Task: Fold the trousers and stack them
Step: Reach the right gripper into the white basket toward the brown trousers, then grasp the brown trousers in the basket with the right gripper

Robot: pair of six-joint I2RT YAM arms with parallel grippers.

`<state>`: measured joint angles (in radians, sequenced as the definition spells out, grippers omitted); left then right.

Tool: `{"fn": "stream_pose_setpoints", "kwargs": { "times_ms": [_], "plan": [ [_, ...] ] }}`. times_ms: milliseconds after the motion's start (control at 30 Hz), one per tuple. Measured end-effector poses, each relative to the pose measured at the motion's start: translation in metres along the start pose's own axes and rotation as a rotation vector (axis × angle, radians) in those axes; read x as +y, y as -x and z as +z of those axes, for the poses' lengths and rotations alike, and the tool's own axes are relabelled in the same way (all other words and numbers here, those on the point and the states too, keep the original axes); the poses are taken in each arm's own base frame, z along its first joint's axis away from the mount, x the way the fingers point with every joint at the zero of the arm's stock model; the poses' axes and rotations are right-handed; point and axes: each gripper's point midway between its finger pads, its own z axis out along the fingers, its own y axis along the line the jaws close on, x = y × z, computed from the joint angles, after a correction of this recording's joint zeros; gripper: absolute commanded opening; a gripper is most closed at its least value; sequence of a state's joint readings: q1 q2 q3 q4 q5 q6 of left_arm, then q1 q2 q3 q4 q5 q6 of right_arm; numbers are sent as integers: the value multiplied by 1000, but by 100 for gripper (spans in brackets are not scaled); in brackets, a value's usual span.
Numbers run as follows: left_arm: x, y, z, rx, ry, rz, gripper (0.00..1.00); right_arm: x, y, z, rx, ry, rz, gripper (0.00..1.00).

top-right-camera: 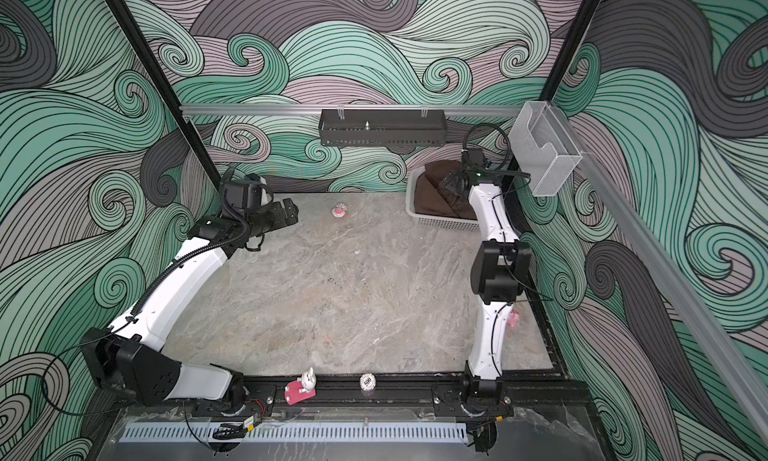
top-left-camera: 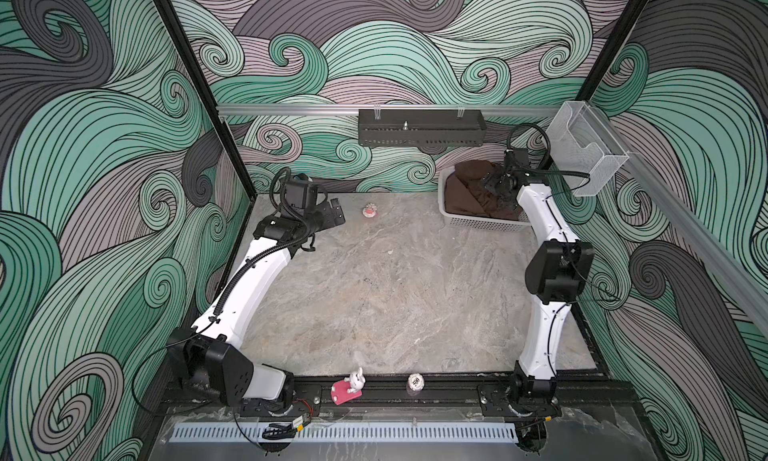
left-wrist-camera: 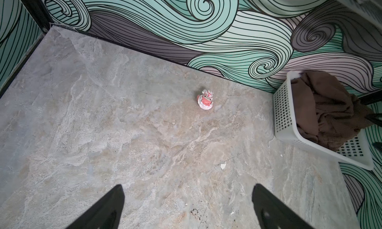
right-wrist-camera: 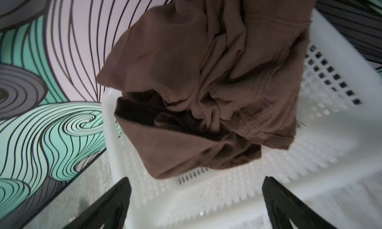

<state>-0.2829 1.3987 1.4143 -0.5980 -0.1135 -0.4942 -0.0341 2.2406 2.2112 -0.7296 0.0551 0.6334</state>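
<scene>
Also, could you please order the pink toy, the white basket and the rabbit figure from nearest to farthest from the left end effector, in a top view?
1. Pink toy: on the table just right of the left end effector.
2. White basket: back right corner.
3. Rabbit figure: on the front rail.

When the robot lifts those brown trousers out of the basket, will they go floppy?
Probably floppy: the trousers lie crumpled in soft folds, so they should sag and dangle. They look light, thin cloth. They might snag the basket rim, being heaped above it.
</scene>
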Motion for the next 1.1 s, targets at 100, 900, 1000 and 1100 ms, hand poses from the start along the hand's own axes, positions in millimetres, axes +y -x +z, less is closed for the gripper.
{"fn": "stream_pose_setpoints", "kwargs": {
  "times_ms": [100, 900, 1000, 1100],
  "plan": [
    [-3, -6, -2, 16, 8, -9, 98, -7, -1, 31, 42, -4, 40, 99],
    [-42, -29, 97, 165, -38, 3, 99, -43, 40, 102, 62, 174, 189, 100],
    [-48, -28, 102, 166, -47, 7, 99, -35, 38, 110, 53, 209, 191, 100],
    [-51, -25, 107, 165, -48, 4, 99, -23, 38, 118, 35, 249, 188, 100]
  ]
}}
